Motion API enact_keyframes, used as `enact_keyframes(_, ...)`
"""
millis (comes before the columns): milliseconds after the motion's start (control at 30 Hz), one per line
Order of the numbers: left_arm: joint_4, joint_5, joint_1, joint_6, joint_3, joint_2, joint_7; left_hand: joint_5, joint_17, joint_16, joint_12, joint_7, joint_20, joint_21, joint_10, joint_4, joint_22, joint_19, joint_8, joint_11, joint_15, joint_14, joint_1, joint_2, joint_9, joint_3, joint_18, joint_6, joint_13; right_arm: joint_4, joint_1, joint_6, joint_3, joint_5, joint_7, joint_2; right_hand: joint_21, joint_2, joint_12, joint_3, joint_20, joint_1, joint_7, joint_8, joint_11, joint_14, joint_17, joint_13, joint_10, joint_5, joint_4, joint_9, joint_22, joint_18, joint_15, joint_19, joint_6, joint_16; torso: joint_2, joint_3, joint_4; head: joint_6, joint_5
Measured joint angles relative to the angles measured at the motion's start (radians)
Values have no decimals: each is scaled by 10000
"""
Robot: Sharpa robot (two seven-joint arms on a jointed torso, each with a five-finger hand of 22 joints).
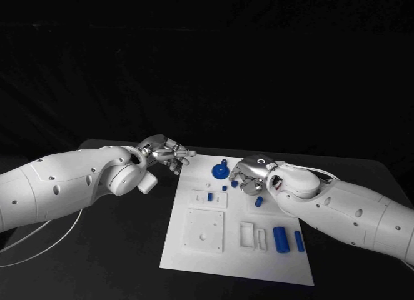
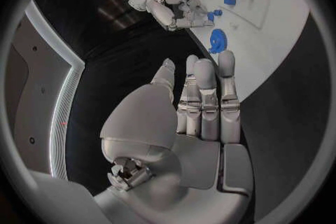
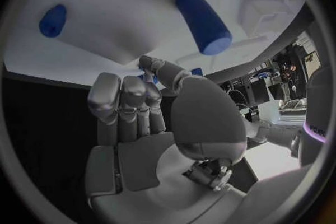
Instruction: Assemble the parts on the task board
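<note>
Two white arms are seen in the head view reaching over a black table (image 1: pixel 108 250), on which the white task board (image 1: pixel 207 262) is laid at the centre. The left hand (image 1: pixel 167 154) is held just off the board's 11 o'clock corner with its fingers spread and nothing gripped. The right hand (image 1: pixel 250 175) is poised over the board's upper part, fingers curled downward; whether a part is pinched cannot be told. A blue gear (image 1: pixel 219 169) is found just beside it at 9 o'clock, and two blue cylinders (image 1: pixel 281 239) are laid near the board's 4 o'clock edge. In the left wrist view, straight, empty fingers (image 2: pixel 208 95) are shown pointing toward the gear (image 2: pixel 218 40). In the right wrist view, curled fingers (image 3: pixel 126 103) are seen above the board, with a blue cylinder (image 3: pixel 203 20) beyond them.
</note>
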Motion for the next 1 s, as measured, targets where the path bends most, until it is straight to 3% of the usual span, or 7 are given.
enact_keyframes(267,2,-2,0,0,0,4,0,-40,0,0,0,1,0,0,0,0,-1,0,0,0,0,0,0,0,11,0,0,1,0,-69,22,-2,-3,-108,86,79,36,0,39,123,0,0,-13,0,1,0,33,-37,-73,-94,-10,0,0,1,1,0,138,0,-12,0,-9,-14,14)
enact_keyframes(500,2,-3,0,0,0,4,-6,-39,0,0,0,1,0,0,0,0,-2,0,0,0,0,0,0,0,10,0,0,1,0,-152,33,9,-59,-139,146,134,36,0,87,119,0,0,193,0,54,1,39,-81,-127,-94,-7,0,0,0,1,0,519,37,-9,0,-12,-35,14)
enact_keyframes(667,10,-4,2,1,0,2,-11,-39,0,0,0,1,0,0,0,0,-2,0,0,0,0,0,0,0,24,0,1,1,0,-168,47,28,-120,-125,173,172,36,4,87,-402,0,6,369,-3,89,-32,60,-127,-162,-123,32,-13,0,1,33,0,763,37,-9,4,-16,-57,14)
enact_keyframes(800,15,-5,3,1,0,-6,-17,-39,0,0,0,1,0,0,0,0,-3,0,0,0,0,0,0,0,24,0,0,1,0,-165,73,39,-135,-88,183,171,36,123,211,-1081,23,124,395,-25,163,-10,66,-31,-88,-1049,72,-18,0,1,56,22,790,37,-9,7,-19,-63,10)
enact_keyframes(867,16,-5,3,1,0,-8,-20,-39,0,0,0,1,0,0,0,0,-3,0,0,0,0,0,0,0,24,0,0,1,0,-161,96,39,-135,-68,184,167,36,211,211,-1540,38,212,396,-29,163,7,66,2,-88,-1812,107,-24,0,1,72,37,789,36,-9,6,-24,-69,9)
enact_keyframes(1000,17,-7,3,1,0,-9,-26,-39,0,0,0,1,1,0,0,0,-4,0,0,0,0,0,0,0,23,0,0,1,0,-160,117,27,-131,-22,183,161,35,265,211,-2213,38,265,445,-33,199,7,66,23,-52,-2156,263,-23,0,0,72,37,837,36,-9,6,-26,-81,9)
